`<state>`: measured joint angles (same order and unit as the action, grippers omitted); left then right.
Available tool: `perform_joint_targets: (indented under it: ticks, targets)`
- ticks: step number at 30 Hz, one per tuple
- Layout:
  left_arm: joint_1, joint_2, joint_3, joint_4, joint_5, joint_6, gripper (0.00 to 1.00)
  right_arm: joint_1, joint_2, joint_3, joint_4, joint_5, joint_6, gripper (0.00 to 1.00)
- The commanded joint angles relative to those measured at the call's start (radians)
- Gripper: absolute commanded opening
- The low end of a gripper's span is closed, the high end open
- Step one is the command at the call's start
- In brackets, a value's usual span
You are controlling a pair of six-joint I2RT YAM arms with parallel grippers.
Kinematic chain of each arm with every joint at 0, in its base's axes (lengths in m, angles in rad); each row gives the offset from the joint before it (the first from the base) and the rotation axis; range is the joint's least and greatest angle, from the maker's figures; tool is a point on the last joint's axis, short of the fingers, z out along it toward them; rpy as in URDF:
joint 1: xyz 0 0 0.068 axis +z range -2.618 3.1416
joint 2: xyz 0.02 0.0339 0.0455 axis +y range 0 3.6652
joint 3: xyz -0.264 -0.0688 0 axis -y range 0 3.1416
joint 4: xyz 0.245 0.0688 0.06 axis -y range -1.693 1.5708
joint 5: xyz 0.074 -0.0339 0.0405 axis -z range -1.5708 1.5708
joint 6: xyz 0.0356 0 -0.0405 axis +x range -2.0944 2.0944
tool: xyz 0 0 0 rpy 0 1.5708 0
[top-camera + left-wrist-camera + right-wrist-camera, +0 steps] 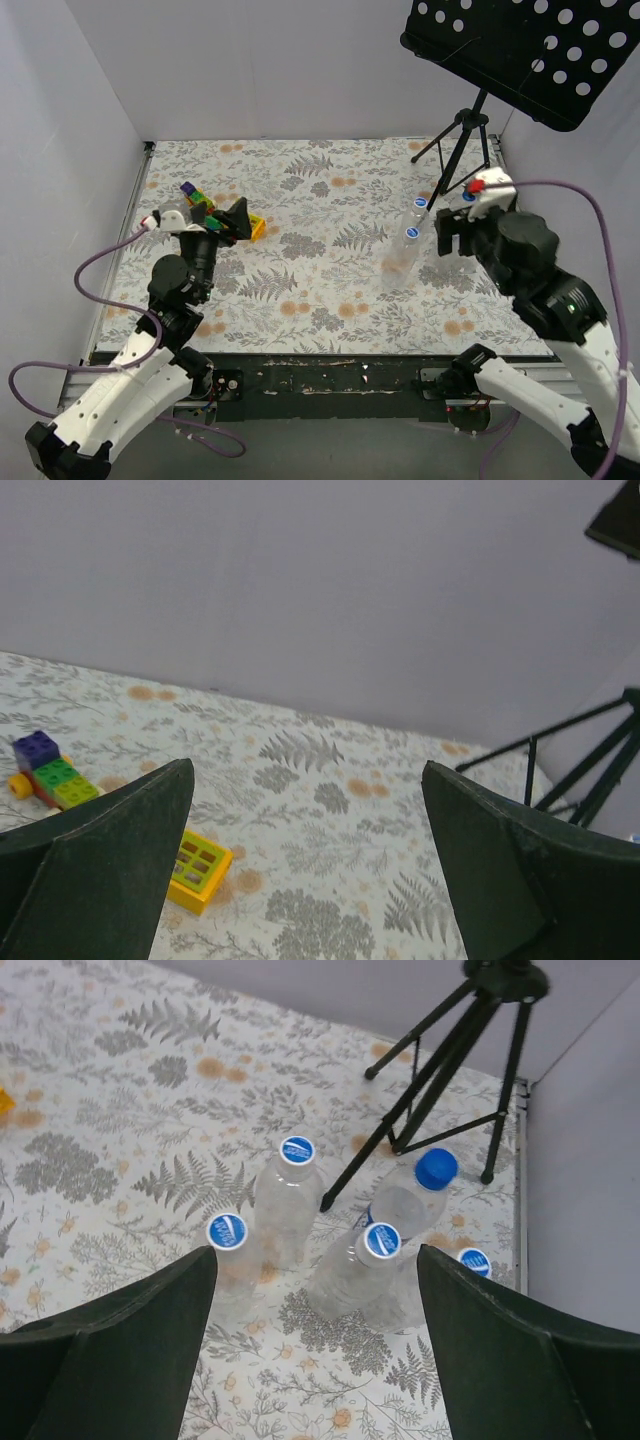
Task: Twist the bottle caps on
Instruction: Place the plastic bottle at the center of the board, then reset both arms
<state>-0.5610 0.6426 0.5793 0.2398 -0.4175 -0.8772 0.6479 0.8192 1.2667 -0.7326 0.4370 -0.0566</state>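
While upright, bottles (283,1205) before right pincer (315,1252)

**A:** How many bottles (410,238) does the top view give?

**B:** I cannot count them. They are clear and faint against the cloth, and the right arm (520,250) stands in front of part of the group.

**A:** And the right wrist view?

**B:** 4 show. A 5th cap (474,1260) peeks beside a finger (520,1360) of the right gripper (318,1256), its bottle mostly hidden. The tripod (450,1050) is cut off at the top edge.

**A:** Left wrist?

**B:** A finger (100,870) of the left gripper (306,768) covers part of the yellow block (200,865).
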Motion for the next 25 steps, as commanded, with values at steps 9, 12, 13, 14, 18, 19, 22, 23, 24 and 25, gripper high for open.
perform_joint_targets:
  ticks: [9, 12, 13, 14, 18, 19, 22, 23, 24, 25]
  targets:
    - [0.009, -0.36, -0.102, 0.084, -0.253, 0.135, 0.98, -0.004, -0.642, -0.527, 0.501, 0.313, -0.075, 0.9]
    - [0.009, -0.431, -0.125, 0.063, -0.254, 0.165, 0.98, -0.004, -0.745, -0.619, 0.565, 0.354, -0.097, 0.9]
    - [0.009, -0.457, -0.131, 0.061, -0.256, 0.172, 0.98, -0.004, -0.791, -0.653, 0.591, 0.365, -0.106, 0.9]
    - [0.01, -0.483, -0.142, 0.067, -0.253, 0.179, 0.98, -0.004, -0.811, -0.679, 0.608, 0.373, -0.112, 0.9]
    - [0.01, -0.541, -0.168, 0.079, -0.262, 0.205, 0.98, -0.004, -0.917, -0.73, 0.648, 0.402, -0.127, 0.91]
    - [0.01, -0.549, -0.173, 0.084, -0.271, 0.214, 0.98, -0.004, -0.936, -0.74, 0.651, 0.407, -0.13, 0.91]
    - [0.01, -0.561, -0.182, 0.098, -0.277, 0.219, 0.98, -0.004, -0.98, -0.762, 0.667, 0.425, -0.14, 0.91]
    - [0.01, -0.564, -0.183, 0.099, -0.268, 0.219, 0.98, -0.004, -0.992, -0.77, 0.67, 0.43, -0.144, 0.91]
    - [0.01, -0.563, -0.182, 0.096, -0.261, 0.218, 0.98, -0.004, -1.005, -0.777, 0.676, 0.436, -0.146, 0.91]
    - [0.01, -0.563, -0.18, 0.083, -0.248, 0.213, 0.98, -0.004, -1.011, -0.785, 0.679, 0.442, -0.149, 0.91]
